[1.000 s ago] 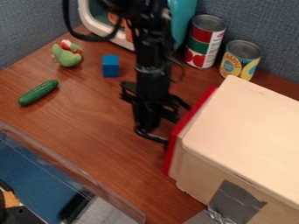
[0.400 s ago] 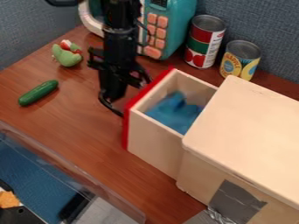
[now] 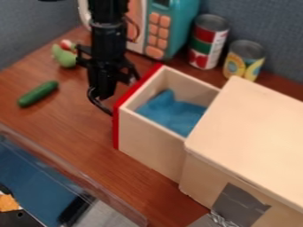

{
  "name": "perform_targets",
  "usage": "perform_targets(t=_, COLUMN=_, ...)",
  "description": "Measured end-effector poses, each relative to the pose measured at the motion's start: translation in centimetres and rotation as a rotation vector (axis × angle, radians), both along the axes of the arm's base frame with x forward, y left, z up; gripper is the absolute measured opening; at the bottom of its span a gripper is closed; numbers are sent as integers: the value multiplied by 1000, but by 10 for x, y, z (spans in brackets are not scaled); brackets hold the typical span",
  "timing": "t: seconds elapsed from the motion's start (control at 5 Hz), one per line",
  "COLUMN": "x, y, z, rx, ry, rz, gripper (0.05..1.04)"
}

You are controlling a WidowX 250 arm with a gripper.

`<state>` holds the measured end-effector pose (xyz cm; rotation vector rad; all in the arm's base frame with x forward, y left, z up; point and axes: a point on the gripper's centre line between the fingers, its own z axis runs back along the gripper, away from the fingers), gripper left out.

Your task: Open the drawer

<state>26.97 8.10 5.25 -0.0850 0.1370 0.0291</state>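
The black gripper [image 3: 102, 98] hangs over the table at the upper left of centre, right against the outside of the red drawer front [image 3: 123, 108]. From its lower end a curved black piece reaches to that front. The wooden drawer [image 3: 155, 142] stands far out of the cream box [image 3: 248, 137], on the box's left side. Inside the drawer lies a blue cloth [image 3: 172, 111]. How the gripper's tips stand is hard to make out.
A green cucumber [image 3: 38, 93] and a green toy [image 3: 64, 56] lie left of the arm. Behind stand a teal toy microwave [image 3: 180, 26], a red can [image 3: 207, 42] and a yellow can [image 3: 243, 60]. A clear-walled bin [image 3: 65, 175] is at the lower left.
The gripper has moved left, and the drawer has slid out of the box with it, from shut to widely open. The blue cloth inside has come into sight, while the arm now covers the blue block.
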Motion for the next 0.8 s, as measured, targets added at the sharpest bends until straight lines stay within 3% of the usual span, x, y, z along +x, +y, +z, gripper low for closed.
perform_targets(t=0.2, x=4, y=3, z=10, rx=-14, ry=2, rz=-28, gripper=427)
perform_targets(t=0.4, x=10, y=-2, z=29, rx=-48, ry=-57, rz=-78, gripper=739)
perform_targets(t=0.6, x=12, y=-3, z=78, rx=-50, ry=-140, rz=-146, gripper=984)
perform_targets(t=0.8, x=-2, y=-5, z=131, rx=-14, ry=-220, rz=-229, gripper=1004)
